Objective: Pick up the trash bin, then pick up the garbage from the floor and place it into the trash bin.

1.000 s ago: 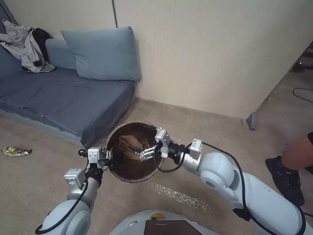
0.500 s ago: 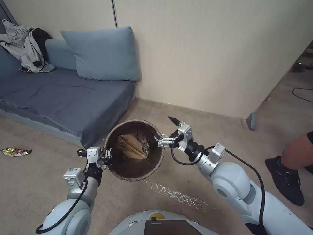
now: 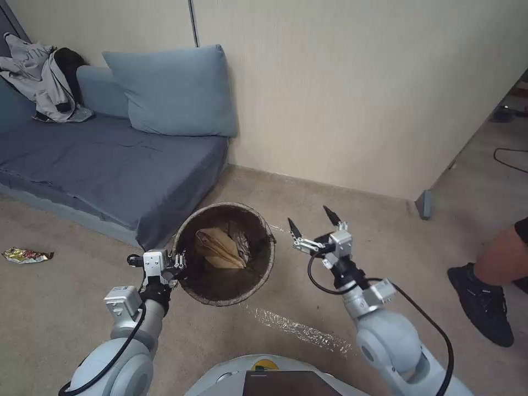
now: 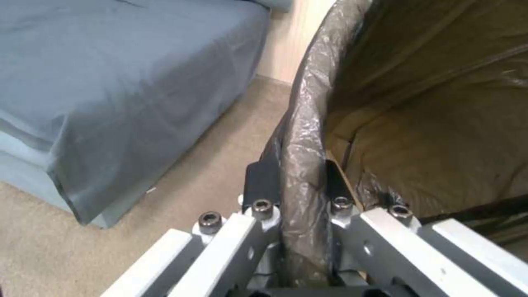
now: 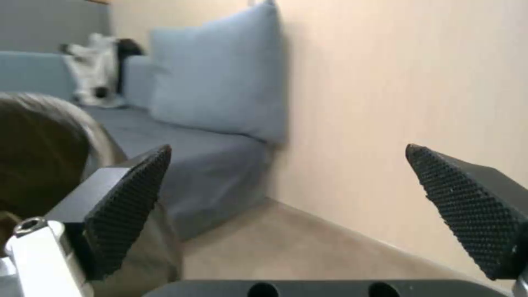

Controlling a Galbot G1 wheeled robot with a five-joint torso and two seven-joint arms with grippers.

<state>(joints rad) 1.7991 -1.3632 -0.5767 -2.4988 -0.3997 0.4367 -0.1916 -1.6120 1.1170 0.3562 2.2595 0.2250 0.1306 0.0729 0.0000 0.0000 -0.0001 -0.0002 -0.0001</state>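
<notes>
Two claws: left point(image 3: 179, 268) clamping trash bin point(image 3: 264, 272), right point(image 3: 312, 219) splayed.

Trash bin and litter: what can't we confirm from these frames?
- Trash bin bottom, head view: tan paper and dark liner cover it.
- Floor wrapper, head view: too small to read.
- Left gripper pads, left wrist view: liner folds hide the contact.
- Right gripper: open, empty.
</notes>
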